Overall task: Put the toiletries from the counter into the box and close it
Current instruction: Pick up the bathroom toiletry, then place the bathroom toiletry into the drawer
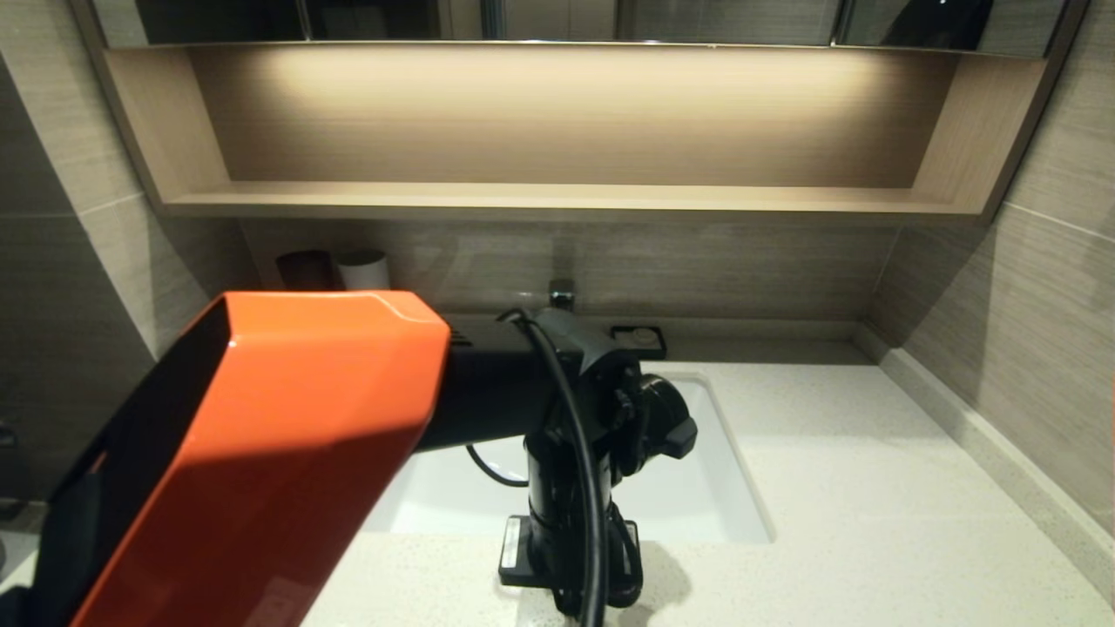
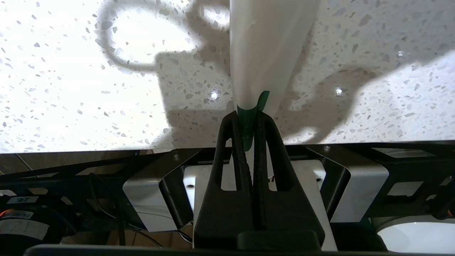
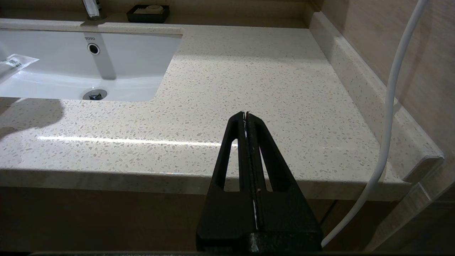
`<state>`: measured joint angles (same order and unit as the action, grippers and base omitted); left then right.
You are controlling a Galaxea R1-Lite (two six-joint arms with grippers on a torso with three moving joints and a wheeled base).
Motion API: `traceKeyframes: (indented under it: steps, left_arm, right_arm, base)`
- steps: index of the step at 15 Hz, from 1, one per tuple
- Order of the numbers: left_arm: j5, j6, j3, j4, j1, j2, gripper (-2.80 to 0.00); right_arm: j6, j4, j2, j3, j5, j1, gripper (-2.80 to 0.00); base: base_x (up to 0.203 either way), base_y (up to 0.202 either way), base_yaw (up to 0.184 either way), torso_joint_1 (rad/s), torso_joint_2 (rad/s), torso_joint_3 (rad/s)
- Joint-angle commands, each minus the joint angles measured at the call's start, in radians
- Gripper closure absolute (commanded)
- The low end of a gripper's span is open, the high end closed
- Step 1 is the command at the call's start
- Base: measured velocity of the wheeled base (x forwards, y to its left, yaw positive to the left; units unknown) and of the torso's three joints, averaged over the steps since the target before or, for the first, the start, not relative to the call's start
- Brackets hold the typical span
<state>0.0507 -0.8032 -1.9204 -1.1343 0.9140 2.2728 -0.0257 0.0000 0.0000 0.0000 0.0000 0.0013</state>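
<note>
**Inspector:** Presently, the left gripper [image 2: 249, 119] holds one white sachet [image 2: 266, 49] with a green end, its fingers [image 2: 233, 142] pinched shut on that green edge. The sachet hangs over the speckled counter [image 2: 71, 89], above the surface and near its front edge, as far as the left wrist view shows.

**Assessor:** And the other arm?

**Inspector:** The right gripper [image 3: 246, 117] sits parked off the counter's front edge, to the right of the sink [image 3: 71, 71], fingers pressed together on nothing.

**Assessor:** Risks from here?

**Inspector:** The hold is on a thin margin of film only. A quick swing could let the sachet slip free and drop, in the inspector's judgement. The box is not visible in any view, and the orange left arm [image 1: 261, 453] blocks much of the head view, so placement cannot be checked from here.

**Assessor:** Counts?

**Inspector:** One sachet held, one soap dish [image 3: 147, 9] behind the basin, two cups [image 1: 335, 268] against the back wall, one dark and one white. Boxes seen: none.
</note>
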Motion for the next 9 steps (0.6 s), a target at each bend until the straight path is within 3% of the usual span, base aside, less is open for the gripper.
traceKeyframes:
  steps: [1,4,9]
  left_arm:
    - [0.000,-0.001,0.000,-0.014,-0.002,-0.033,0.00]
    - [-0.016,0.001,0.003,-0.023,-0.028,-0.057,0.00]
    - [-0.141,-0.001,0.000,-0.017,-0.080,-0.073,0.00]
  right_arm:
    - [0.000,0.000,-0.003,0.002,0.000,0.000,0.00]
    - [0.000,0.000,-0.003,0.002,0.000,0.000,0.00]
    - [0.000,0.000,-0.003,0.002,0.000,0.000,0.00]
  base:
    - [0.000,0.000,0.000,0.000,0.00,0.000]
    - [0.000,0.000,0.000,0.000,0.00,0.000]
    - [0.000,0.000,0.000,0.000,0.00,0.000]
